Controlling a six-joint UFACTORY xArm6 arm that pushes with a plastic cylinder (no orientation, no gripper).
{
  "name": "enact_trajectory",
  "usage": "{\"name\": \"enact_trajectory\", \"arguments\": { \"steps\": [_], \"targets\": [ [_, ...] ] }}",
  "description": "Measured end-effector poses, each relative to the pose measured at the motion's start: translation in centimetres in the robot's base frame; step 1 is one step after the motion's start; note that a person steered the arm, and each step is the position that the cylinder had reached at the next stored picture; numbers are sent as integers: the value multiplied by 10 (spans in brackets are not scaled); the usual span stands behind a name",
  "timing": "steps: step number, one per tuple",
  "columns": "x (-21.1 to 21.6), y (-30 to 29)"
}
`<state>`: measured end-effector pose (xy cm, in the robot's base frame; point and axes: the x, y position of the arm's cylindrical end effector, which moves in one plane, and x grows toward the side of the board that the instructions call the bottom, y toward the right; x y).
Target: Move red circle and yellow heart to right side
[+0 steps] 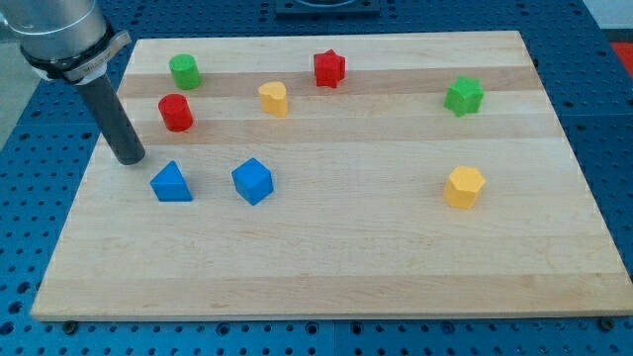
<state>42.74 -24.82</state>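
**Tip parked left of the red circle, push not yet begun**

At the board's left edge, my tip rests on the wood, touching no block; it is a bare rod with nothing clamped or held. The red circle sits just up and to the right of my tip, near but apart. The yellow heart lies farther right of the red circle, toward the view's top. Both are on the left half of the wooden board.

Risks, as judged from here: the blue triangle lies just right of my tip, so a straight rightward sweep would likely shove it instead. A push on the red circle off its centre could spin it aside, perhaps toward the green cylinder above it. Driven on, it may knock the yellow heart.
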Motion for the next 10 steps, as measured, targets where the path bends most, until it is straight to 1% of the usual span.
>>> {"name": "enact_trajectory", "arguments": {
  "steps": [1, 2, 3, 4, 6, 7, 8, 10],
  "targets": [
    [-10, 0],
    [-37, 4],
    [-37, 32],
    [-37, 32],
    [-37, -29],
    [-90, -30],
    [-84, -25],
    [-44, 32]
  ]
}}
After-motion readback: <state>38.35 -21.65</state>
